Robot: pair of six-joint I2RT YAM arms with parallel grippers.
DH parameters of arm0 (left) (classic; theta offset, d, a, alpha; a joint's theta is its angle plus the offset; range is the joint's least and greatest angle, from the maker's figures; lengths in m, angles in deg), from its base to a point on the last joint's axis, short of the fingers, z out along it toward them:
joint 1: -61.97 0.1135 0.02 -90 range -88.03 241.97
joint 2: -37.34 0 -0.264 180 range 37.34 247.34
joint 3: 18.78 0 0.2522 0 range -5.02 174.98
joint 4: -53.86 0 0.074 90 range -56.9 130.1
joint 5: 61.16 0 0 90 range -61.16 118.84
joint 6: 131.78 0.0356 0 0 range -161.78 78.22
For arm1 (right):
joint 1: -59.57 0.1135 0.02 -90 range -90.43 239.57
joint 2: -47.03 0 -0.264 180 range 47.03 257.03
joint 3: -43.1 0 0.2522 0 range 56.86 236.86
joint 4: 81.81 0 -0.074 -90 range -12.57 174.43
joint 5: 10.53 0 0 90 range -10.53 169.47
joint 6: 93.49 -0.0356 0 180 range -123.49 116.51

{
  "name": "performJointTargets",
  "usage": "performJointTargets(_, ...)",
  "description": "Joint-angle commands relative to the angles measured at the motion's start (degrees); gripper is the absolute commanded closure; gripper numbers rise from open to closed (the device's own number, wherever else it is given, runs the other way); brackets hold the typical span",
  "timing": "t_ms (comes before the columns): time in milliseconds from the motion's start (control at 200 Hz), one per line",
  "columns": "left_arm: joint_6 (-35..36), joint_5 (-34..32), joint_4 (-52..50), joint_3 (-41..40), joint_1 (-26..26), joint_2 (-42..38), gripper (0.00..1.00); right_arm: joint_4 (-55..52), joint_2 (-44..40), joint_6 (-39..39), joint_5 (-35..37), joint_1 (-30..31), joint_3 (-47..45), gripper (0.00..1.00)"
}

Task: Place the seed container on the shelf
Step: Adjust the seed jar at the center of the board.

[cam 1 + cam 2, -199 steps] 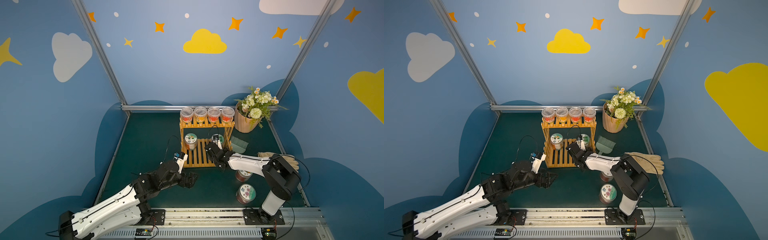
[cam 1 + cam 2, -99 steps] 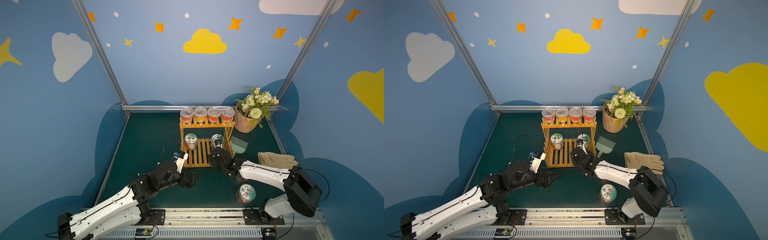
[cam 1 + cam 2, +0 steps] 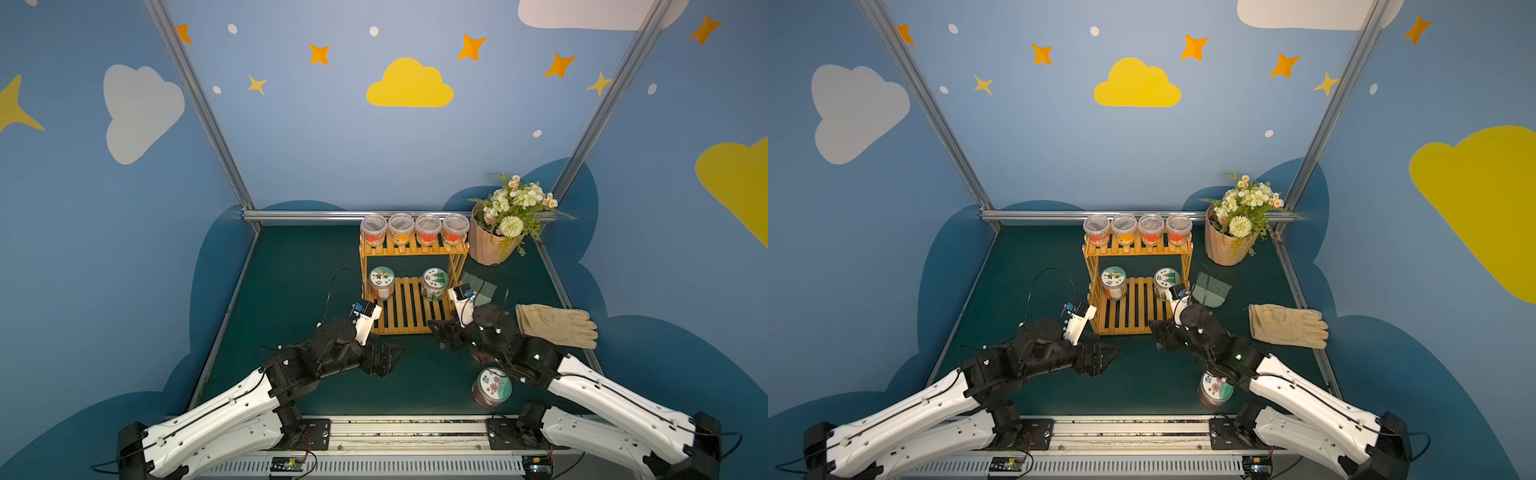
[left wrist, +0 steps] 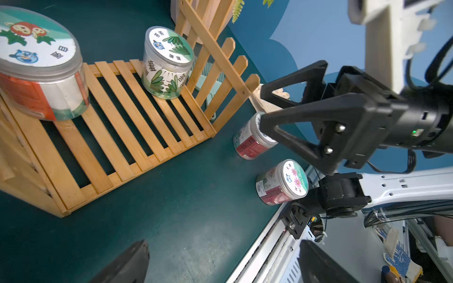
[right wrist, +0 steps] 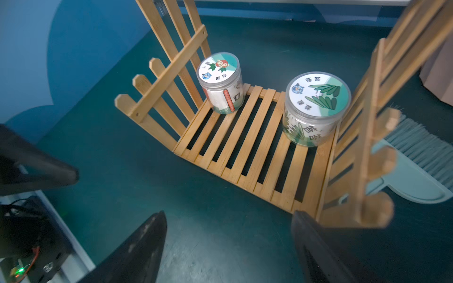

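Dark green tabletop (image 3: 291,299) in a top view bears the two-tier orange-tan slatted wooden shelf (image 3: 399,329), and the clear round leaf-labelled seed container (image 3: 434,284) stands upright on its lower tier. The left wrist view shows the left gripper (image 4: 224,245) spread and empty. The right wrist view shows the right gripper (image 5: 229,215) spread and empty too.

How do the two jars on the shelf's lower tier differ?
The fruit-lid jar has red fruit on its lid and an orange-red label; the leaf-lid jar has green leaves on both. The fruit-lid jar stands at the shelf's left side, the leaf-lid jar at its right. Both are upright, clear, round-lidded.
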Motion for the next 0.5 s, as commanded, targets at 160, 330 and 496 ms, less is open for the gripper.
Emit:
performJointTargets(160,2.77,2.22,12.85,-0.26,-3.69,4.93,0.00,-36.19,-13.91,-15.55,9.04,-0.99,5.11,0.06)
performJointTargets(330,4.70,3.52,13.93,4.53,-6.90,15.37,0.00,-43.25,-11.04,-27.29,1.49,0.23,7.23,0.06)
performJointTargets(496,4.83,3.62,14.24,8.33,-8.84,24.24,0.00,-49.07,-6.97,-35.95,6.48,1.80,5.73,0.02)
